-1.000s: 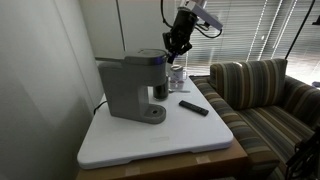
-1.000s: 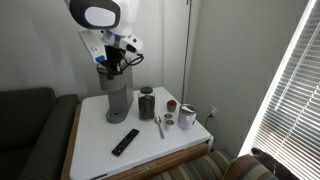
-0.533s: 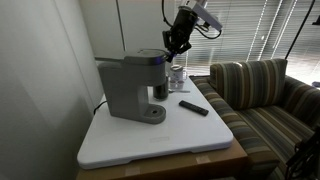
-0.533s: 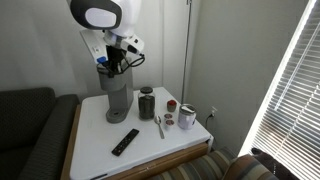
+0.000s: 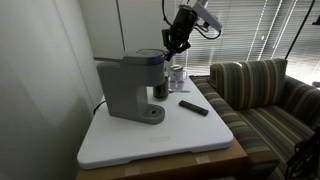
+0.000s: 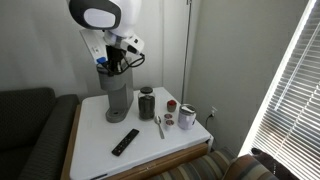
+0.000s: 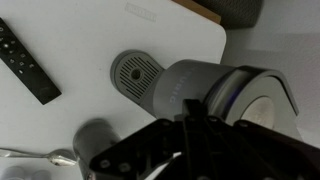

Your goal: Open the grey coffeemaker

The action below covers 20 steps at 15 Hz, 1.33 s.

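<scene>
The grey coffeemaker [image 5: 128, 88] stands on the white table [image 5: 160, 138], boxy, with a round base plate and its dark-rimmed lid down. It shows in both exterior views [image 6: 117, 96], and from above in the wrist view [image 7: 192, 86]. My gripper [image 5: 173, 47] hangs just above the front edge of the lid [image 6: 119, 67]. In the wrist view the fingers [image 7: 190, 122] are pressed together over the machine's head and hold nothing.
A black remote [image 5: 194, 107] lies on the table in front of the machine [image 6: 125, 141]. A glass jar with dark contents, a spoon [image 6: 160, 126] and small cups [image 6: 187, 117] stand beside it. A striped sofa [image 5: 265, 98] borders the table.
</scene>
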Each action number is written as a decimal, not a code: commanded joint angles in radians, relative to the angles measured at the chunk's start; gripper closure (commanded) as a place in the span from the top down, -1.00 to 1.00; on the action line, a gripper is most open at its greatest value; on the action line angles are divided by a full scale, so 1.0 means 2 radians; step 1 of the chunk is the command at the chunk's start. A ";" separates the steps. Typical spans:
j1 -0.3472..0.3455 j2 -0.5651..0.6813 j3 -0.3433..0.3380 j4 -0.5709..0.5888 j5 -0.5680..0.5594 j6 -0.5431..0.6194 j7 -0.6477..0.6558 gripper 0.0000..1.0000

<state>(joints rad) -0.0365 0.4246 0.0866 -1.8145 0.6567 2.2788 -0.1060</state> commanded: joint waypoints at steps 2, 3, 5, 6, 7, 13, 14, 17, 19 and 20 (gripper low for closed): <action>-0.005 -0.021 0.009 -0.022 0.020 0.023 -0.014 -1.00; -0.005 -0.021 0.009 -0.022 0.020 0.024 -0.015 -1.00; -0.005 -0.025 0.010 -0.026 0.021 0.030 -0.016 -1.00; -0.004 -0.027 0.010 -0.028 0.022 0.033 -0.016 -1.00; -0.004 -0.031 0.010 -0.032 0.022 0.037 -0.016 -1.00; 0.001 -0.067 0.011 -0.051 0.024 0.063 -0.013 -1.00; 0.002 -0.072 0.010 -0.053 0.023 0.064 -0.013 -1.00; 0.004 -0.081 0.010 -0.055 0.022 0.066 -0.013 -1.00; 0.005 -0.082 0.010 -0.053 0.021 0.067 -0.013 -1.00; 0.007 -0.081 0.010 -0.052 0.020 0.067 -0.013 -1.00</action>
<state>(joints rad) -0.0268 0.2861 0.0995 -1.8903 0.6701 2.3848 -0.1060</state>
